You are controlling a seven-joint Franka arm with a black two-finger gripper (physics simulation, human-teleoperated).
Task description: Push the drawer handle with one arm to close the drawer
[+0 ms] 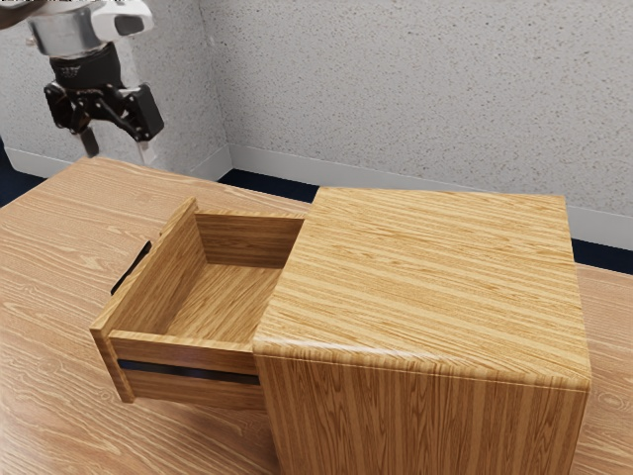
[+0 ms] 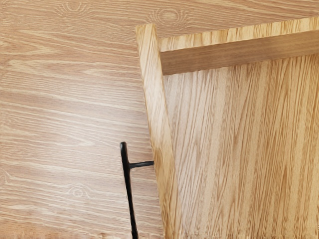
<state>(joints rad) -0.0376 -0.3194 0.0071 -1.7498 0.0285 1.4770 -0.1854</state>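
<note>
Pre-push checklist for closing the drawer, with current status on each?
1. Drawer sticks out of the cabinet, so there is travel to close: ok.
2. Handle visible to the wrist camera: ok.
3. Gripper holding nothing: ok, fingers apart.
4. Fingers shut for a firmer push, if wanted: not ok, open.
5. Gripper down at handle height: not ok, it hangs well above.
6. Drawer slides freely, no jam: cannot tell.

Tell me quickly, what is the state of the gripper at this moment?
Gripper: open, jaws apart with nothing between them, not touching the drawer handle.
</note>
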